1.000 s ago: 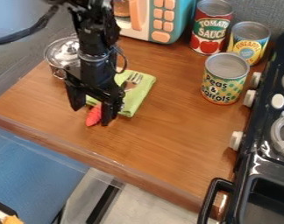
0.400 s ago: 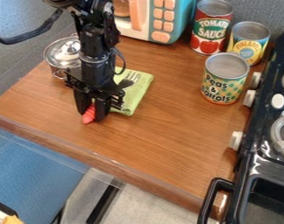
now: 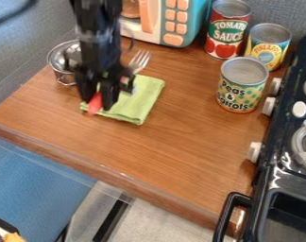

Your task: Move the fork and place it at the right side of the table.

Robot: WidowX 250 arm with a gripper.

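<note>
Gripper (image 3: 97,102) was closed around the fork (image 3: 94,105), which was held over the green cloth (image 3: 143,92), near the lidded metal pot (image 3: 57,60), with its tines pointed toward the microwave (image 3: 154,24).

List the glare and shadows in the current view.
Camera view: bright glints on the metal pot lid and on the glossy black stove; a soft pale sheen across the wooden table; shadows on the wood look faint and soft-edged.
</note>
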